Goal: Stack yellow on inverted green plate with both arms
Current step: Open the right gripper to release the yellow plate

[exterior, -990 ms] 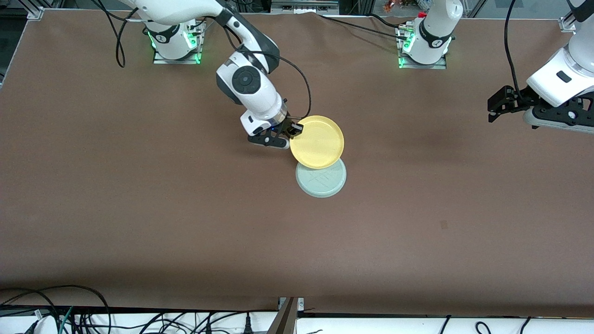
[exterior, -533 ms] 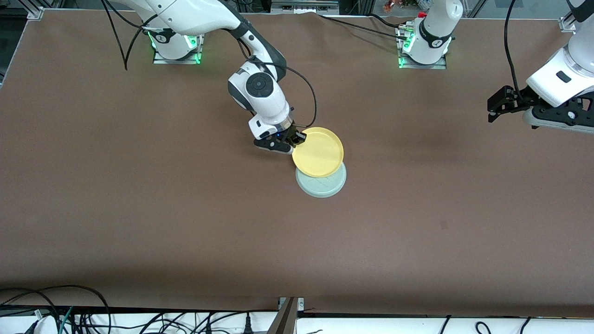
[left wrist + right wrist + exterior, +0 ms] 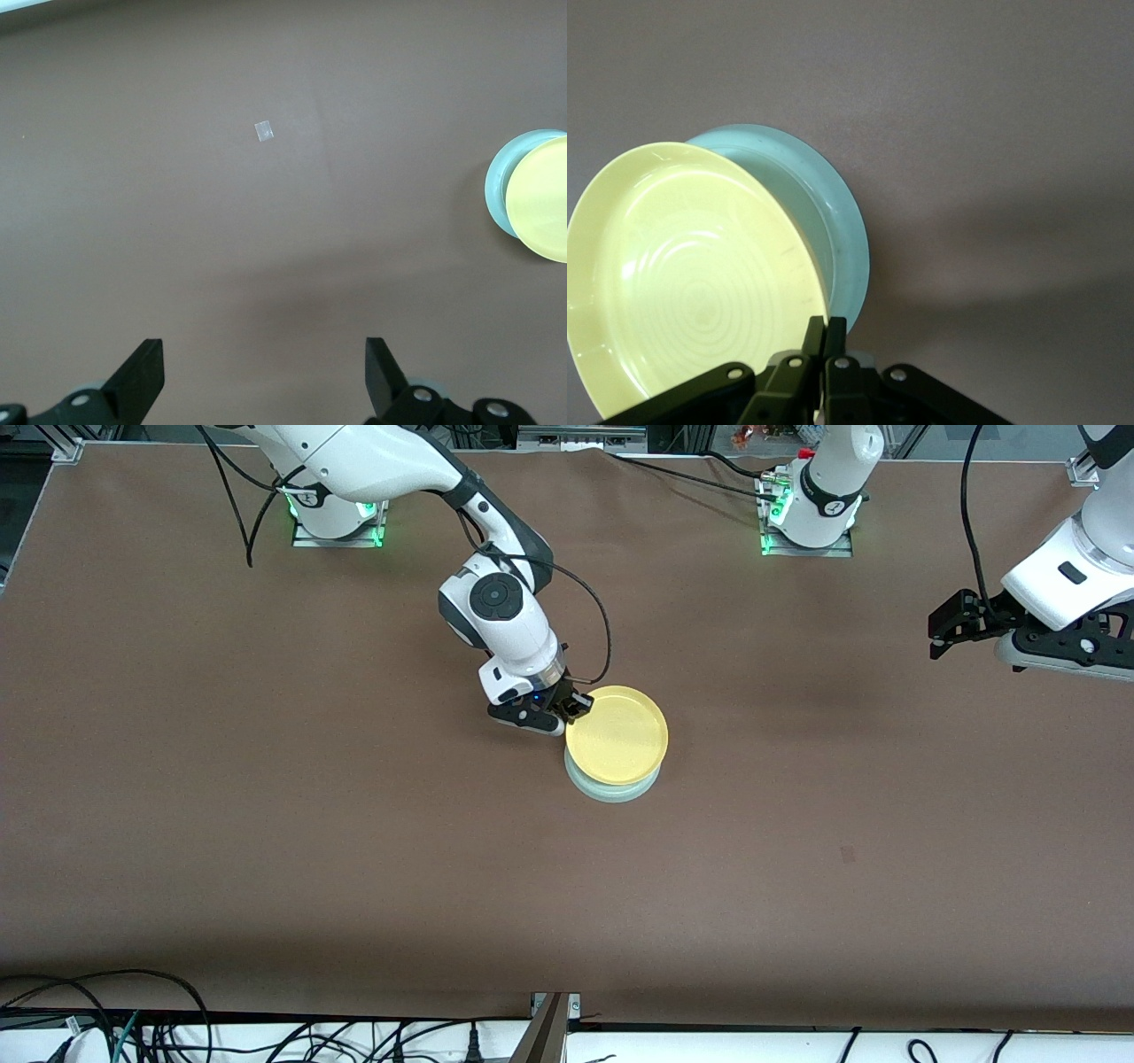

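The yellow plate (image 3: 617,733) sits rim up over the pale green plate (image 3: 613,789), which lies upside down near the table's middle; only the green plate's edge nearer the front camera shows. My right gripper (image 3: 577,707) is shut on the yellow plate's rim at the side toward the right arm's end. The right wrist view shows the yellow plate (image 3: 691,274) over the green plate (image 3: 833,239), with the gripper (image 3: 825,329) pinching the rim. My left gripper (image 3: 941,625) is open and empty, waiting in the air at the left arm's end; it shows in the left wrist view (image 3: 264,372).
The brown table (image 3: 266,824) is bare around the plates. A small pale square mark (image 3: 848,855) lies nearer the front camera toward the left arm's end; it also shows in the left wrist view (image 3: 263,131). Cables run along the table edge nearest the front camera.
My right gripper has carried the yellow plate toward the front camera and down, so it now covers nearly all of the green plate. The left arm has hardly moved.
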